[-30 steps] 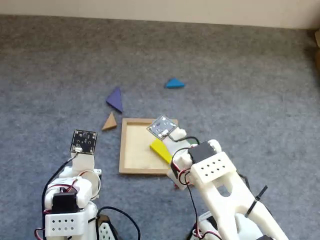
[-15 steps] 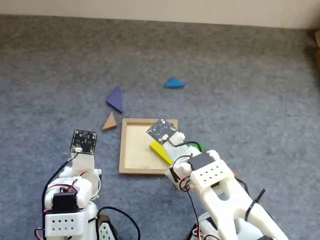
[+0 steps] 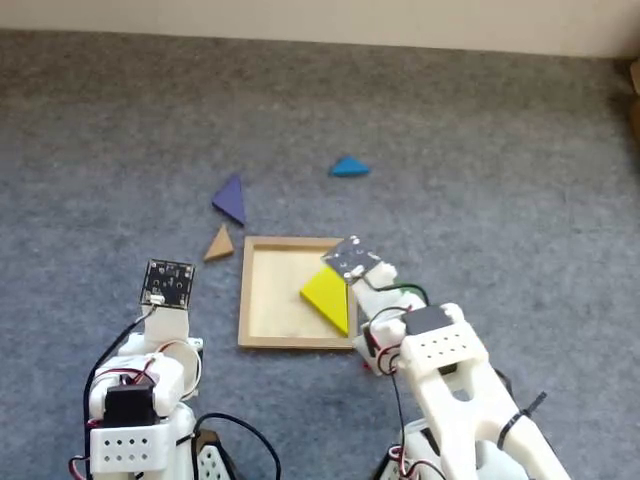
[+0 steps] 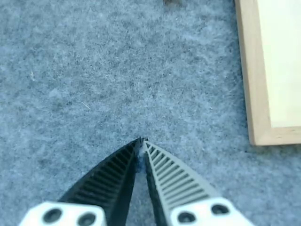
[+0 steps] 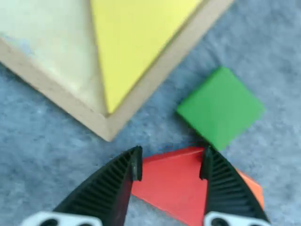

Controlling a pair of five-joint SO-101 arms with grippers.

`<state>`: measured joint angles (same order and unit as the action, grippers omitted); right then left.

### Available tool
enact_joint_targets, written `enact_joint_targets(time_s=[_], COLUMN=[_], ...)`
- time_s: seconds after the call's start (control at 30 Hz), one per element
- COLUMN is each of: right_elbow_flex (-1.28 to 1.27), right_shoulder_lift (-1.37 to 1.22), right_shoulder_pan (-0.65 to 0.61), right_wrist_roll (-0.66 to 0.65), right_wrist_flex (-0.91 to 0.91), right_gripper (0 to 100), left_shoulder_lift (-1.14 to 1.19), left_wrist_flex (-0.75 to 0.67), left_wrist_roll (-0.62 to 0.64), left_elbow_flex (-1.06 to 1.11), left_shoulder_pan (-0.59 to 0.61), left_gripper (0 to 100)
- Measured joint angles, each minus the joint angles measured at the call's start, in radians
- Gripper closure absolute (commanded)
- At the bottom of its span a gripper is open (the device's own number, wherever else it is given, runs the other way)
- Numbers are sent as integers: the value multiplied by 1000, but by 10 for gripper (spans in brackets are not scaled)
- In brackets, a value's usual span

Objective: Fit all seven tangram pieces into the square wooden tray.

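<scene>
Hovering released, jaws apart, over the thin red wooden triangle (image 5: 174, 183): right gripper (image 5: 170, 165); piece judged light, rigid, smooth-faced and probably slippery, best pinched low across its side edges.

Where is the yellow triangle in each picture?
High view: the yellow triangle lies in the right half of the wooden tray.
Left wrist view: the tray's rim and pale floor, beside grey carpet.
Right wrist view: it lies in the tray's corner, past the green square.
Shared landmark: the tray's wooden rim.
</scene>
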<state>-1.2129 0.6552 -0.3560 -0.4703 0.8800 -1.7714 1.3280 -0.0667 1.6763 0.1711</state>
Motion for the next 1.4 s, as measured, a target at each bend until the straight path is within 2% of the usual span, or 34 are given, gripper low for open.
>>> enact_joint_targets(time_s=[0.27, 0.57, 0.73, 0.9, 1.1, 1.4], right_elbow_flex=[-3, 91, 138, 141, 141, 141], right_shoulder_lift=[-6, -5, -5, -5, -5, -5], right_shoulder_pan=[138, 141, 141, 141, 141, 141], right_wrist_roll=[-29, -26, 55, 81, -107, -511], right_wrist_flex=[9, 210, 298, 382, 462, 465], right_gripper=[800, 796, 796, 800, 800, 796], left_shoulder_lift=[0, 0, 0, 0, 0, 0], left_wrist_flex=[0, 0, 0, 0, 0, 0], left_wrist_roll=[0, 0, 0, 0, 0, 0], left_elbow_flex=[0, 0, 0, 0, 0, 0], left_shoulder_pan=[0, 0, 0, 0, 0, 0], left_gripper=[994, 994, 994, 994, 994, 994])
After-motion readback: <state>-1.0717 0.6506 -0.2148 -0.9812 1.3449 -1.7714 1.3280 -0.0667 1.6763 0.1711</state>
